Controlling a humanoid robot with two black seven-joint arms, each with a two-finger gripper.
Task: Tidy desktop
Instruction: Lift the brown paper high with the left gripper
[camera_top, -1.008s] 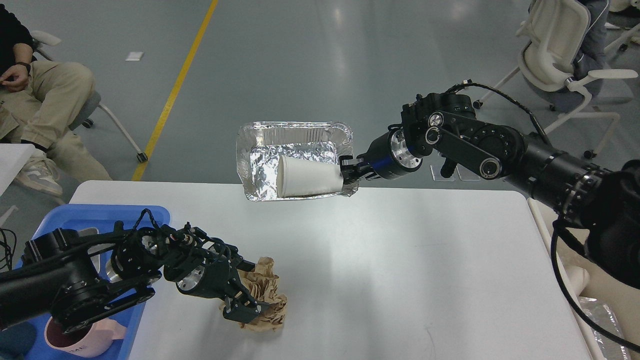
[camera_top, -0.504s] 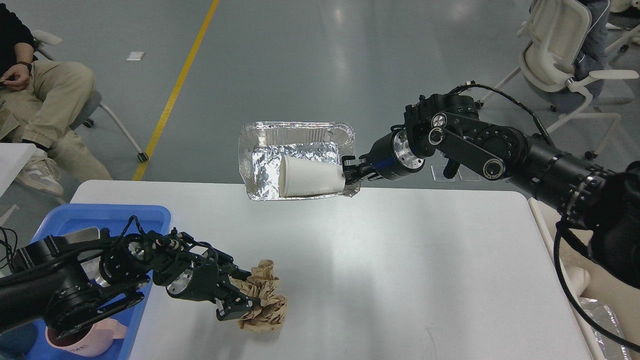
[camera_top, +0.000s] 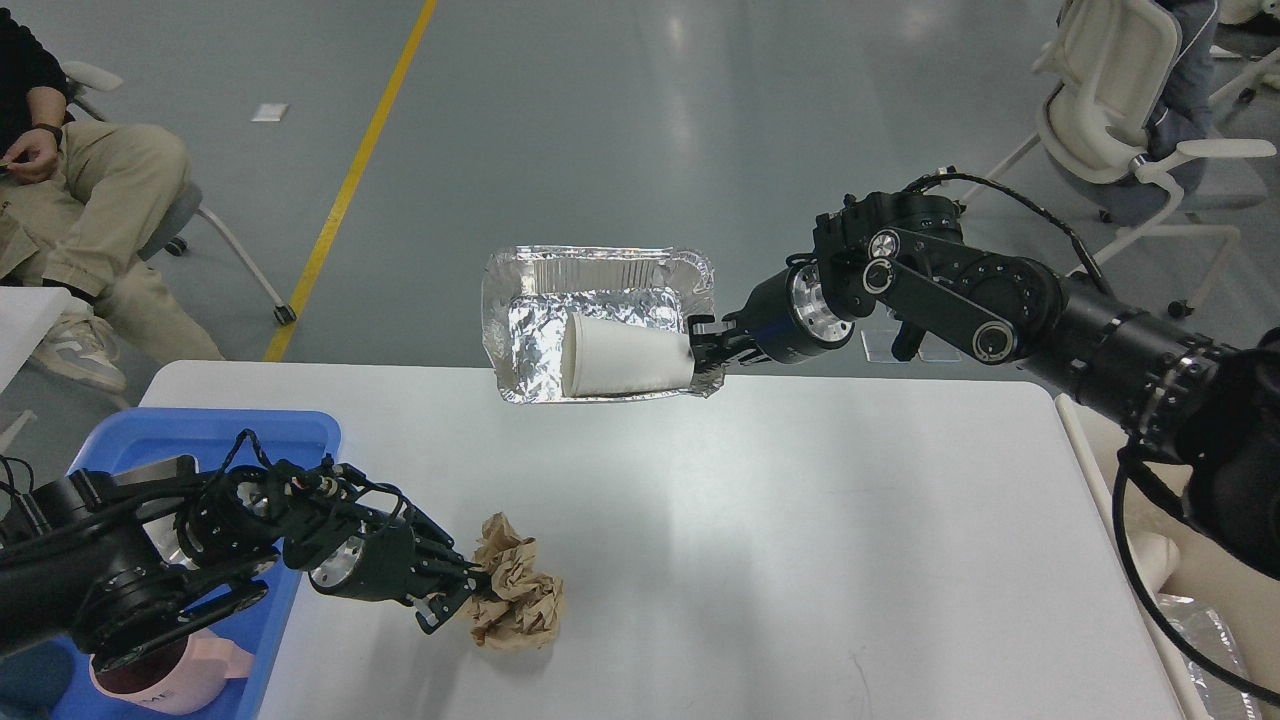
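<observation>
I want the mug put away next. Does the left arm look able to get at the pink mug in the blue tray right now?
Probably not yet. The left pincer is closed on the crumpled brown paper, and the arm's own bulk lies across the pink mug in the blue tray. It would need to release the paper and pull back first.

White desktop (camera_top: 800, 520) carries blue tray (camera_top: 215, 428) at left edge, crumpled brown paper (camera_top: 517, 598) near front.

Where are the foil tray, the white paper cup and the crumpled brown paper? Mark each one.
foil tray (camera_top: 600, 270), head view, on its ribbed far wall.
white paper cup (camera_top: 625, 357), head view, on the middle of its side.
crumpled brown paper (camera_top: 518, 597), head view, on the centre of the wad.
</observation>
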